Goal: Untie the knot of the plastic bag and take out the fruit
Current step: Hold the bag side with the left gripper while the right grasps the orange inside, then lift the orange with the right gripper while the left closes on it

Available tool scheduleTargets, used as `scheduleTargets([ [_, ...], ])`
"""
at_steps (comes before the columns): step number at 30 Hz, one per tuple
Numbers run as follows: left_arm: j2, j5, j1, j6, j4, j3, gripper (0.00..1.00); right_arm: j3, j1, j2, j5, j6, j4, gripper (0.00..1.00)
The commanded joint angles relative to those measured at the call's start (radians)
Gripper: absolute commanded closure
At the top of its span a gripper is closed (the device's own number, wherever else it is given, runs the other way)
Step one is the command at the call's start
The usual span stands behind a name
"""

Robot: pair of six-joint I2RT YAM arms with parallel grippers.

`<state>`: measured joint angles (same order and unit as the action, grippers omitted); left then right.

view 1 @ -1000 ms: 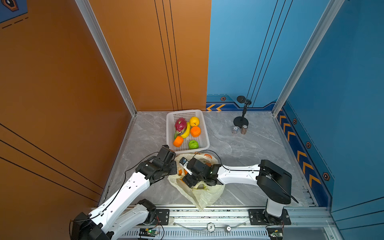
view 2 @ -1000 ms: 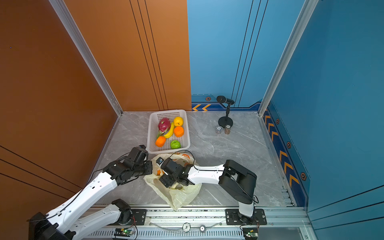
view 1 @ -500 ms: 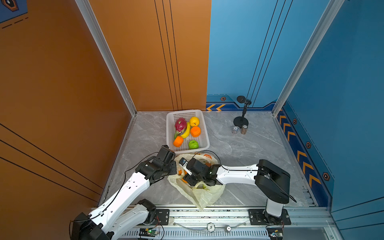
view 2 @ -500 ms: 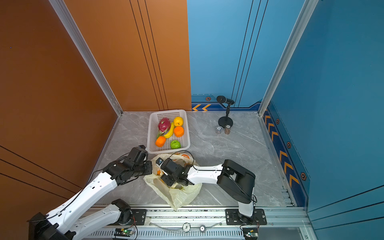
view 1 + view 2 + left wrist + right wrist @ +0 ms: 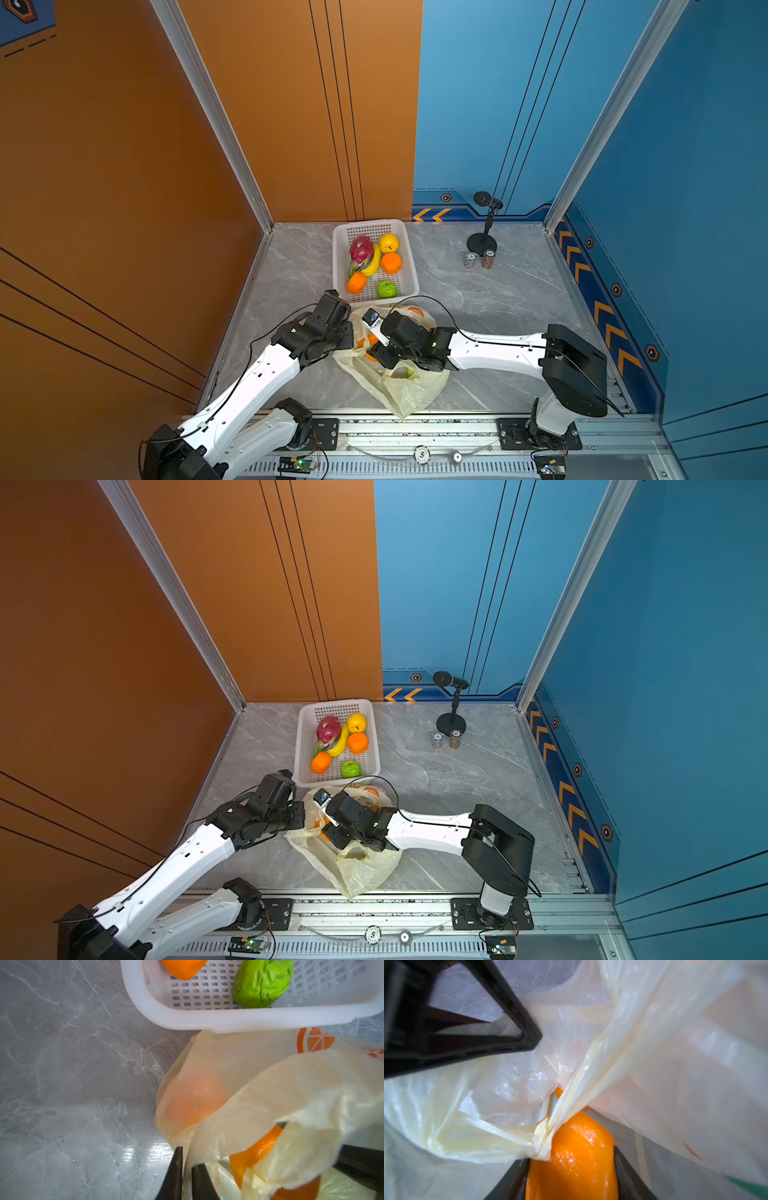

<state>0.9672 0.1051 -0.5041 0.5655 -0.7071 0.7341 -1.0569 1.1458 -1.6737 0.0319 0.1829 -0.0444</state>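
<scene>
The pale-yellow plastic bag (image 5: 401, 388) (image 5: 361, 872) lies open on the marble floor just in front of the basket. My left gripper (image 5: 188, 1157) (image 5: 352, 337) is shut on the bag's edge (image 5: 259, 1084) at its left side. Reaching into the bag's mouth, my right gripper (image 5: 571, 1153) (image 5: 376, 353) is shut on an orange (image 5: 577, 1163) (image 5: 257, 1151); a bunched fold of plastic lies against it. Another orange (image 5: 193, 1103) shows through the plastic. Something green (image 5: 405, 373) lies deeper in the bag. The knot is out of view.
The white basket (image 5: 338, 266) (image 5: 207, 1022) behind the bag holds a dragon fruit (image 5: 360, 251), a banana, a yellow fruit (image 5: 389, 243), two oranges and a green fruit (image 5: 387, 289). A microphone stand (image 5: 482, 241) and two small cans (image 5: 469, 261) stand at the back right.
My right gripper has narrowed its jaws and closed on the orange inside the bag, rising slightly. The left gripper has kept its hold on the bag's edge.
</scene>
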Motion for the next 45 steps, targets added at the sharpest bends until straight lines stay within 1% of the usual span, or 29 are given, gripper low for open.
scheduleTargets([
  [1, 0.007, -0.012, -0.001, -0.021, 0.003, 0.004, 0.88, 0.033, 0.005, 0.062, 0.015, 0.036, -0.019, 0.53],
  [13, 0.026, -0.007, -0.009, -0.035, 0.010, 0.014, 0.87, 0.121, -0.039, 0.263, -0.027, 0.144, 0.027, 0.55],
  [21, 0.024, -0.002, -0.016, -0.043, 0.018, 0.027, 0.78, 0.199, -0.124, 0.416, -0.058, 0.241, 0.075, 0.55],
  [27, -0.008, -0.021, -0.015, -0.090, 0.048, 0.028, 0.70, 0.247, -0.199, 0.510, -0.081, 0.330, 0.112, 0.55],
  [32, -0.061, -0.075, -0.015, -0.162, 0.100, 0.031, 0.53, 0.257, -0.245, 0.569, -0.103, 0.396, 0.126, 0.55],
  [36, -0.099, -0.157, -0.016, -0.222, 0.176, 0.036, 0.47, 0.240, -0.299, 0.574, -0.171, 0.483, 0.118, 0.55],
  [38, -0.112, -0.239, -0.020, -0.259, 0.244, 0.039, 0.43, 0.226, -0.331, 0.567, -0.228, 0.539, 0.125, 0.55],
  [40, -0.115, -0.297, -0.032, -0.302, 0.302, 0.046, 0.39, 0.206, -0.349, 0.556, -0.264, 0.571, 0.120, 0.54],
  [45, -0.100, -0.343, -0.075, -0.406, 0.437, 0.068, 0.31, 0.158, -0.374, 0.529, -0.324, 0.632, 0.106, 0.54],
])
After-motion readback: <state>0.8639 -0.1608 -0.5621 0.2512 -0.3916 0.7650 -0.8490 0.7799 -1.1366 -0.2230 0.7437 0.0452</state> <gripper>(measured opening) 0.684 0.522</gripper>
